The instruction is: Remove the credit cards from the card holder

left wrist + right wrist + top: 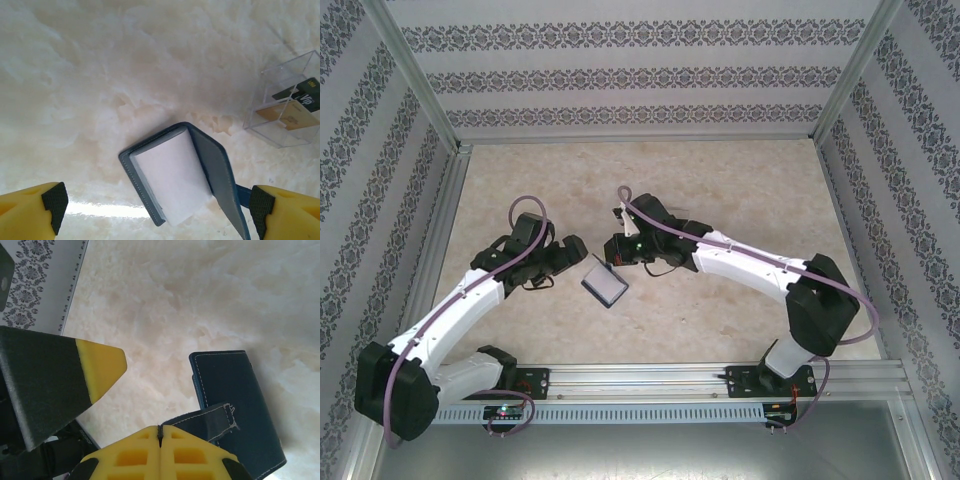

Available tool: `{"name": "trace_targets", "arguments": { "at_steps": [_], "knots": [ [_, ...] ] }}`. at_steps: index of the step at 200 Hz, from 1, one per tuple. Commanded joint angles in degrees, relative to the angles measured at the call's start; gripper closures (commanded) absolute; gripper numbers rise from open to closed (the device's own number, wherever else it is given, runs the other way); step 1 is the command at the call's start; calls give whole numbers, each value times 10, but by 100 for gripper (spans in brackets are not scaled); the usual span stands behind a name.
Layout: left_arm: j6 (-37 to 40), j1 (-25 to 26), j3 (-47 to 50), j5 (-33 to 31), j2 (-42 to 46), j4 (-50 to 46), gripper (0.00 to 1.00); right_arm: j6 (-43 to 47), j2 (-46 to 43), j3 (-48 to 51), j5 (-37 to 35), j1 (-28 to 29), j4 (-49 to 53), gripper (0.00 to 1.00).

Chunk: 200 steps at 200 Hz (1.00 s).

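Note:
The dark navy card holder [605, 283] lies open on the table between both grippers. In the left wrist view its pale inner panel [172, 182] faces up and its navy flap [216, 167] stands raised on the right. My left gripper [160, 212] is open wide and holds nothing, with its fingertips [52, 202] on either side of the holder. My right gripper [160, 432] is shut on the card holder's closing tab [207, 420], next to the navy outer cover [232, 387]. Two credit cards, a tan one [289, 116] and a dark one [306, 95], sit in a clear box.
The clear plastic box [280, 100] stands on the marble-patterned table just beyond the holder on the right. One yellow finger of the left gripper [100, 367] hangs close to my right gripper. Patterned walls [640, 70] enclose the table.

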State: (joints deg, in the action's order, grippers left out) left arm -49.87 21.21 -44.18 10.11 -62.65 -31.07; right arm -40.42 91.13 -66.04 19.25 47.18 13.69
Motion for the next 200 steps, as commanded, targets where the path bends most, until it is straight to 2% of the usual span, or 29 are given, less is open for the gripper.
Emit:
{"name": "trace_targets", "arguments": {
  "at_steps": [1,50,87,93,106,115,134,145,178,200],
  "knots": [
    [12,-8,12,11,-5,-5,5,-7,-31,39,-26,-18,5,100],
    [29,-8,9,26,-22,-5,4,-16,-93,161,-83,-74,16,100],
    [29,-7,13,45,-34,14,0,-11,-126,241,-126,-82,42,100],
    [29,-7,12,47,-35,17,0,-10,-129,248,-131,-82,44,93],
    [31,-5,14,54,-36,28,0,-6,-131,255,-136,-82,46,84],
    [32,-5,14,62,-37,36,1,-4,-128,252,-138,-78,46,71],
    [33,-2,15,83,-45,55,1,7,-110,229,-141,-69,46,62],
    [30,0,16,96,-53,67,4,13,-91,213,-139,-65,47,62],
    [19,13,27,123,-78,115,29,25,-30,163,-132,-53,54,63],
    [13,25,27,136,-102,143,39,35,2,145,-134,-49,62,75]
  ]
}}
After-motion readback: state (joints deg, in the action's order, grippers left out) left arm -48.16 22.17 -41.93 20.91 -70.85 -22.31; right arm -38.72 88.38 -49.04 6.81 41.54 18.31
